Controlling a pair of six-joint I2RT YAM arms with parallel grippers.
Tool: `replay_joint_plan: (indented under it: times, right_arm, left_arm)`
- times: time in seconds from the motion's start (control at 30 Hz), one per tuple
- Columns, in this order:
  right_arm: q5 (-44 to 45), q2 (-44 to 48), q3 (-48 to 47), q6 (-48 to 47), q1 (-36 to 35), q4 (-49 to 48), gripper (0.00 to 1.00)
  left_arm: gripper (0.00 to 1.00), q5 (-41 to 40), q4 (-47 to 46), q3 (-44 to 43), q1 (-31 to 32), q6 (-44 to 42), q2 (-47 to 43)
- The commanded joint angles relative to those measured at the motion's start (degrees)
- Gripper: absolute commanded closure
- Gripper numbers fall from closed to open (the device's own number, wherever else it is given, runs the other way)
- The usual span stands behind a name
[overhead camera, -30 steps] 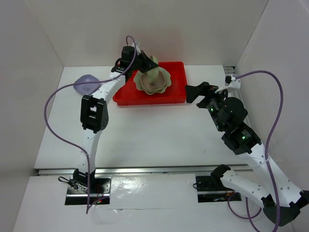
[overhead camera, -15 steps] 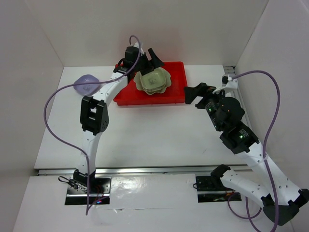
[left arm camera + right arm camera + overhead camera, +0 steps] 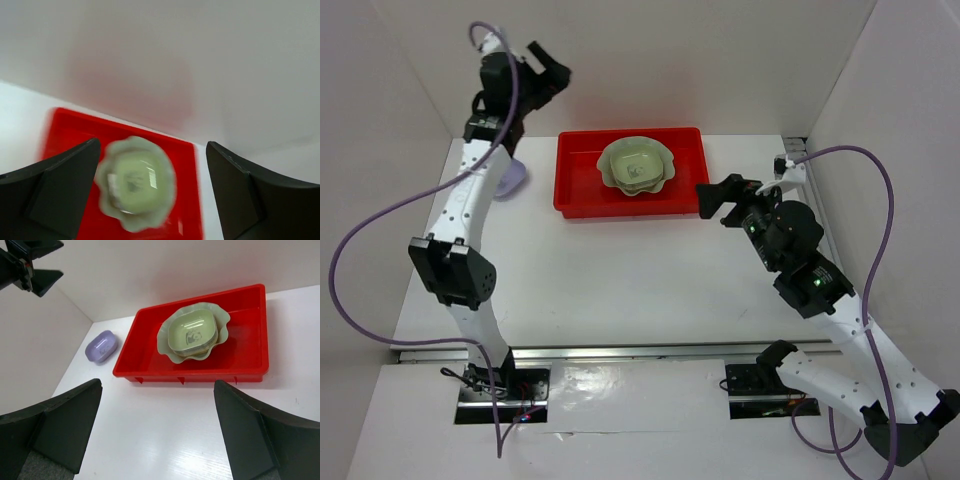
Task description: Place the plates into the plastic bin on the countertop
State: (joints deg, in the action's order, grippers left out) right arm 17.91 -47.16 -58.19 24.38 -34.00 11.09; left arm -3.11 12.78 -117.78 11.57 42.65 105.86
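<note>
White matte countertop with plain white walls on three sides is what I have on the overhead feed.

At about 10 o'clock on the surface a small lavender dish, glossy and rounded-square, lies on the counter outside the bin. From above it is half hidden behind my left arm.

My left gripper hangs high at 11 o'clock against the back wall. Its dark fingers are spread wide with nothing between them, and its wrist view is motion-blurred.

At 12 o'clock lies the bright red plastic bin, shallow, rectangular and rimmed. Inside it, right of centre, rests the large pale green dish with its wavy scalloped rim. A small green rounded-square dish with a dark centre print is nested in it. A yellowish rim peeks out beneath that one, but I cannot tell how many dishes are stacked there.

At 3 o'clock of the bin, just off its right end, my right gripper hovers above the counter, its jaws spread wide and holding nothing.
</note>
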Motion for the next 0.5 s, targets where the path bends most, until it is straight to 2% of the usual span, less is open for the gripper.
replay_joint_plan:
  times: [0.0, 0.03, 0.13, 0.23, 0.47]
  right_arm:
    - [-2.44, -0.04, 1.76, -0.3, -0.37, -1.25, 0.0]
    - [-2.44, -0.04, 2.55, -1.0, -0.37, -1.25, 0.0]
    - [-2.97, 1.27, 4.13, -1.71, -0.37, -1.86, 0.0]
    - [-3.67, 1.28, 4.67, -3.02, -0.37, -2.39, 0.0]
    - [-5.96, 0.05, 5.81, -3.64, -0.37, -3.53, 0.0]
  left_arm:
    - [0.0, -3.05, 12.51, -0.67, -10.32, 3.39, 6.36]
    - [0.0, -2.17, 16.71, -2.09, -12.08, 3.4, 7.94]
    - [0.0, -1.28, 19.3, -3.6, -18.41, 2.18, 11.64]
    - [0.0, -2.42, 22.19, -2.9, -21.84, 3.04, 13.49]
    - [0.03, -5.59, 23.52, 0.0, -25.19, 4.72, 17.97]
